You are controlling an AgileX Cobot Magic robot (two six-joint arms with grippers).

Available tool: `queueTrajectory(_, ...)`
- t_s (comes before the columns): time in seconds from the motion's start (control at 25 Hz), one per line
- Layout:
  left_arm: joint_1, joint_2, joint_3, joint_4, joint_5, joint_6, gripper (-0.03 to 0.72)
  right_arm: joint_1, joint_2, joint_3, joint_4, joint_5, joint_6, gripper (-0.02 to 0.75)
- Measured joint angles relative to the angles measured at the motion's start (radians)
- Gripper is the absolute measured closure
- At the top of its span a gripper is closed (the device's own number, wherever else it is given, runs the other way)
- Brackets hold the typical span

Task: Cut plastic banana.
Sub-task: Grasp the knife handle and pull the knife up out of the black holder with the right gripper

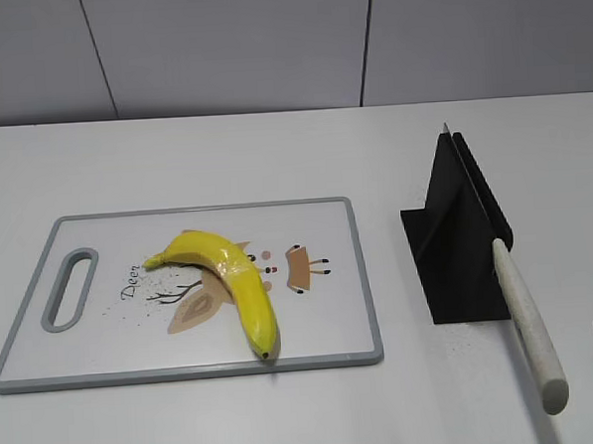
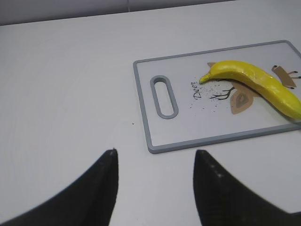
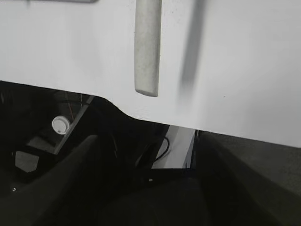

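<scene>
The banana (image 1: 230, 285) is lying on a cutting board (image 1: 331, 320) with "Deer" printed on it. The knife (image 1: 525, 319) sits in a black stand (image 1: 457, 243) off to the right. Left gripper (image 2: 155, 157) is spread open, holding nothing; right gripper (image 3: 146, 188) also looks open and empty.

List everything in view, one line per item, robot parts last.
plastic banana: 1, glossy yellow with dark tip, lying on the cutting board, uncut
cutting board: 1, white with grey rim, slot handle and deer print, on the table's left part
knife: 1, pale off-white handle, blade in the stand, handle sloping down toward the table's near edge
knife stand: 1, black, right of the board
table: 1, white
left gripper: 1, black, open, over bare table left of the board, holding nothing
right gripper: 1, dark, fingers spread, near the table edge short of the knife handle
</scene>
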Motion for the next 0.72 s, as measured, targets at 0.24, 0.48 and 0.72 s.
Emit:
queueTrajectory(0.24,0.0,0.0,0.0,0.0,0.0,0.0,0.191,0.06,0.144,-0.032,0.053,-0.034,-0.012,0.261)
queueTrajectory(0.48,0.0,0.0,0.0,0.001,0.0,0.0,0.191,0.211,0.261,-0.134,-0.137,-0.044,0.164,0.304)
queueTrajectory(0.72,0.0,0.0,0.0,0.001,0.0,0.0,0.191,0.243,0.359,-0.143,-0.186,-0.102,0.227,0.307)
